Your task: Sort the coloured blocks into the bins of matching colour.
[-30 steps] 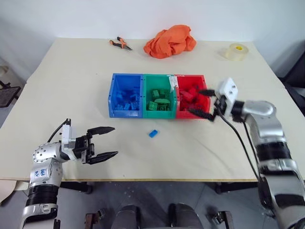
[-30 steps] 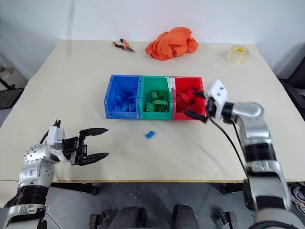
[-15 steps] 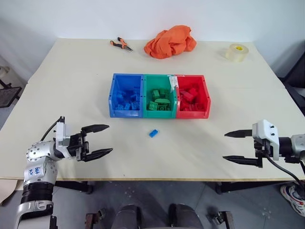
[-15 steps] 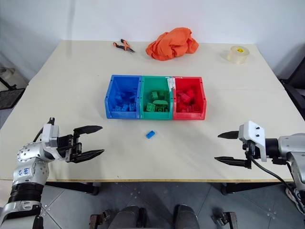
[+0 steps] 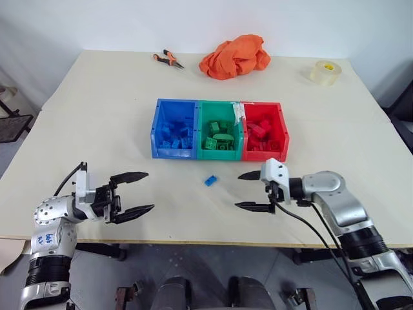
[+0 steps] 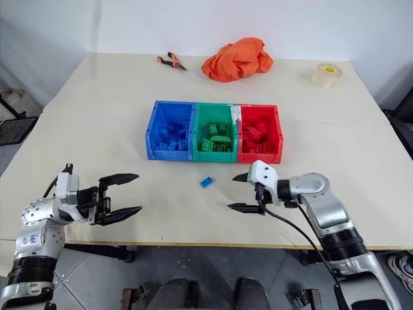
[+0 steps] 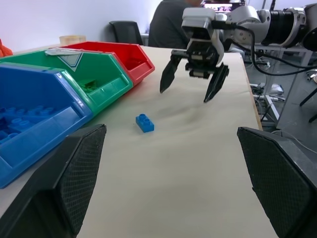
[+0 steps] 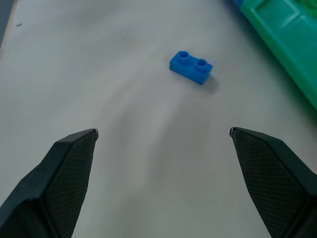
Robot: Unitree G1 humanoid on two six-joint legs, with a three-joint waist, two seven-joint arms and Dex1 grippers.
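Note:
A lone blue block (image 5: 210,181) lies on the table in front of the bins. The blue bin (image 5: 173,153), green bin (image 5: 219,154) and red bin (image 5: 264,155) stand joined in a row at mid-table, each holding several blocks of its own colour. My right gripper (image 5: 239,190) is open, empty and pointing left, a short way right of the blue block (image 8: 191,67). Near the front left edge, my left gripper (image 5: 150,190) is open and empty, facing the block (image 7: 144,123) from farther off.
At the back of the table lie an orange cloth (image 5: 233,56), a pair of pliers (image 5: 168,59) and a tape roll (image 5: 324,71). The table's front edge runs just below both grippers. A seated person (image 7: 166,25) is in the background beyond the table.
My right gripper left the red bin's front corner, swung out to the front right, then came left to just right of the blue block, still open. The left gripper stayed put.

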